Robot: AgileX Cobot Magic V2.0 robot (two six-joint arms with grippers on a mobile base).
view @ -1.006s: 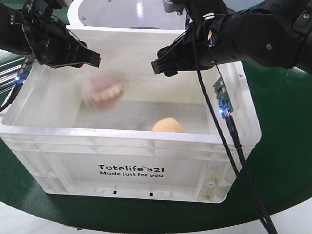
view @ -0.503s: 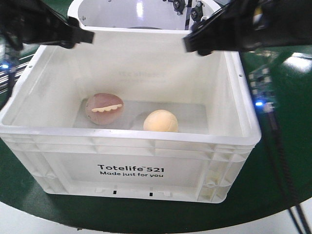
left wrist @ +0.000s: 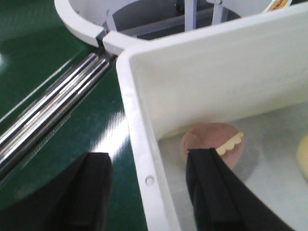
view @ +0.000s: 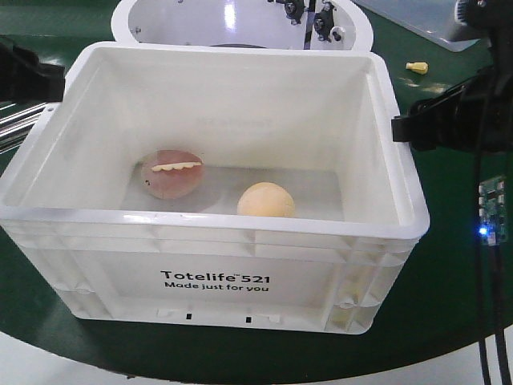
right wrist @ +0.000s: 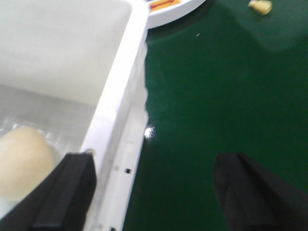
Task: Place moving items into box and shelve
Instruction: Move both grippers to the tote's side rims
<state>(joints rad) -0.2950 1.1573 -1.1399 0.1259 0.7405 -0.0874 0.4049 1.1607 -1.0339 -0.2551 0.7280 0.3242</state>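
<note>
Straddling the left wall of the box [view: 240, 228], my left gripper [left wrist: 150, 192] had its fingers apart, my right gripper [right wrist: 159, 192] likewise over the right wall; the bun [view: 265, 200] lay on the box floor.

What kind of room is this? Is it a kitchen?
Probably a robot test bench, not a kitchen: green mat, white Totelife box, and the left pincer and right pincer straddling its walls.
</note>
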